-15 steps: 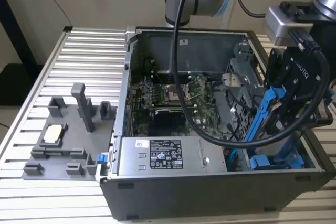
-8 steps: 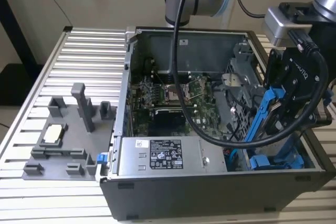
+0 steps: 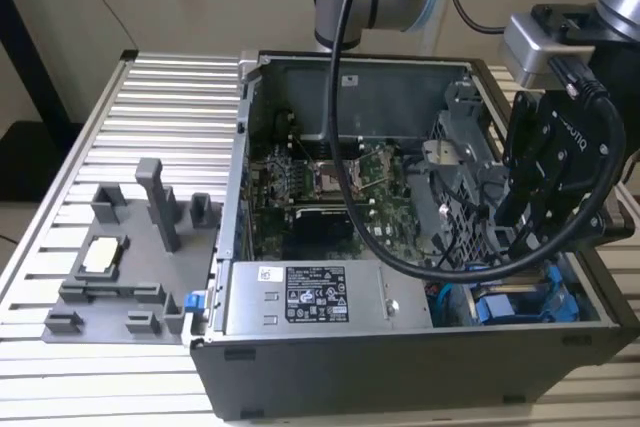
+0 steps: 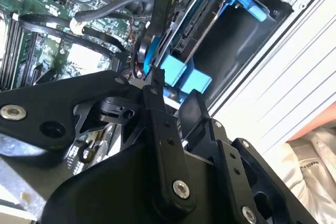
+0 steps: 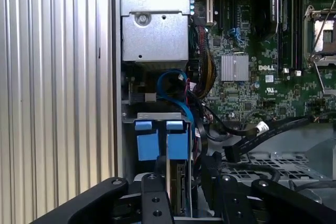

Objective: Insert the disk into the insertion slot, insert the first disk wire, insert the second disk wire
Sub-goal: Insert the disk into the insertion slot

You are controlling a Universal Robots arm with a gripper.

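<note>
The disk (image 3: 520, 304) sits in its bright blue carrier inside the insertion slot (image 4: 236, 40), at the front corner of the open computer case on the exterior view's right. Its blue tabs (image 5: 161, 145) and metal edge show in both wrist views. My gripper (image 3: 515, 247) hangs right over that bay, open. Its black fingers (image 4: 155, 85) stand apart on either side of the disk's (image 4: 184, 74) edge. A blue cable loop (image 5: 168, 77) and a black cable with a pale connector (image 5: 260, 128) lie loose beside the bay, plugged into nothing that I can see.
The grey power-supply box (image 3: 310, 297) fills the case's front next to the bay, with the green motherboard (image 3: 330, 187) behind it. The arm's thick black cable (image 3: 345, 117) hangs across the case. A grey fixture with parts (image 3: 130, 247) stands on the ribbed table at the exterior view's left.
</note>
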